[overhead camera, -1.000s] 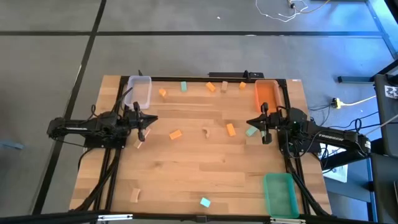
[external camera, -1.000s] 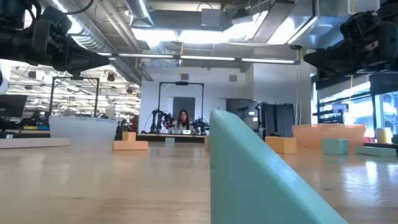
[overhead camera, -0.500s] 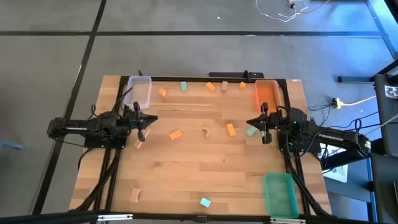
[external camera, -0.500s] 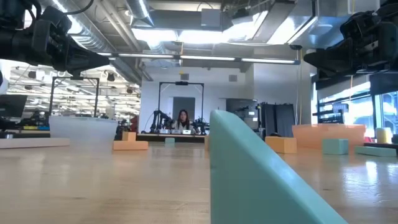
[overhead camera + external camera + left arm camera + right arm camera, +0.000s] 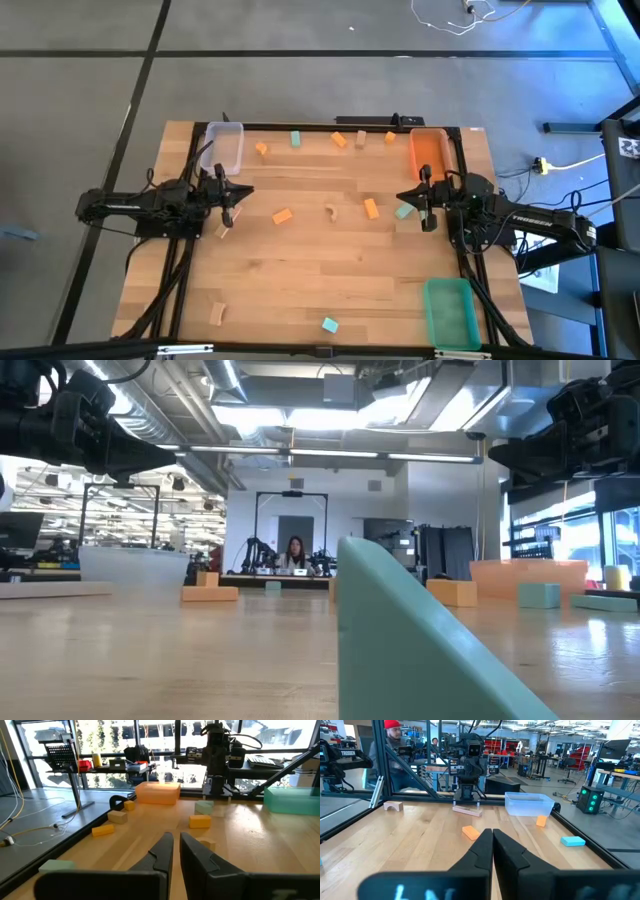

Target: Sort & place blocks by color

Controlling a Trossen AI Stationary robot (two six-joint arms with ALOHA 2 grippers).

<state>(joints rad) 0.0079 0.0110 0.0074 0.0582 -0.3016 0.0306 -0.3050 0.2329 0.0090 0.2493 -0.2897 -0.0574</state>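
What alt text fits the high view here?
Overhead, two dark arms face each other across a wooden table scattered with small blocks, left tool and right tool both shut and empty. Clear, orange and green bins sit at its edges.

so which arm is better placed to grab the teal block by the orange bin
Right, probably. The right claw hangs shut and empty beside the teal block, near the orange bin. The left claw waits across the table by the clear bin.
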